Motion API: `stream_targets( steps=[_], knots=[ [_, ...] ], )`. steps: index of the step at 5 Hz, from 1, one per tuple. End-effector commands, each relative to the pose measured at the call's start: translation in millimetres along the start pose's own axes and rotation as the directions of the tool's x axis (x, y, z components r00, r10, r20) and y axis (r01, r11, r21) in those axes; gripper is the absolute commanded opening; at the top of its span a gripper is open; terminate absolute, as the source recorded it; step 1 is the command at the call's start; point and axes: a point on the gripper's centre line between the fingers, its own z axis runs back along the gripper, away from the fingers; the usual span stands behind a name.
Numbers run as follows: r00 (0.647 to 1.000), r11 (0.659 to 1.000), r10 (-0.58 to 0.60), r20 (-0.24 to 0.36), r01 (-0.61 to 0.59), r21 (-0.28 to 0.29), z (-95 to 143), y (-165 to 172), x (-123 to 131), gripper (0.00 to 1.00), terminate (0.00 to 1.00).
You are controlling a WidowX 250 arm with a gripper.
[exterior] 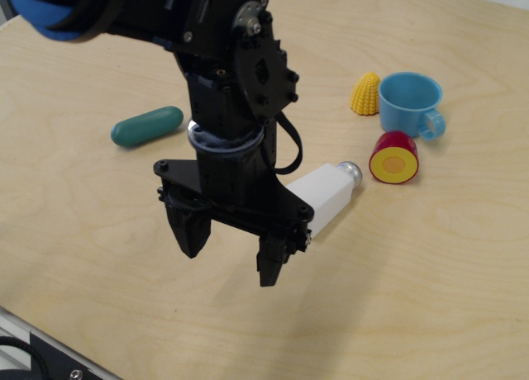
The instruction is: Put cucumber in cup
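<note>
The teal-green cucumber (147,125) lies on its side on the wooden table (99,256), at the left, behind the arm. The light blue cup (411,103) stands upright at the right, its handle toward the front right. My black gripper (233,253) hangs in the middle foreground, pointing down, fingers apart and empty. It is in front and to the right of the cucumber and well left of the cup.
A yellow corn (365,94) stands touching the cup's left side. A red-and-yellow round toy piece (394,158) lies just in front of the cup. A white shaker with a silver cap (326,194) lies on its side right behind the gripper's right finger. The table's front edge runs at the bottom left.
</note>
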Motion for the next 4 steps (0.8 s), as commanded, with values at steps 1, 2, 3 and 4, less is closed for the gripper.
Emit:
stream_targets(
  steps=[1, 2, 3, 4],
  knots=[
    [1.0, 1.0, 0.0, 0.0, 0.0, 0.0, 0, 0, 0, 1.0, 0.0],
    [0.998, 0.999, -0.03, 0.049, 0.028, 0.041, 6, 29, 31, 1.0, 0.0],
    [0.991, 0.993, -0.109, 0.075, 0.104, 0.061, 13, 53, 57, 1.0, 0.0],
    [0.971, 0.966, -0.23, 0.069, 0.219, 0.14, 14, 75, 87, 1.0, 0.0]
  ],
)
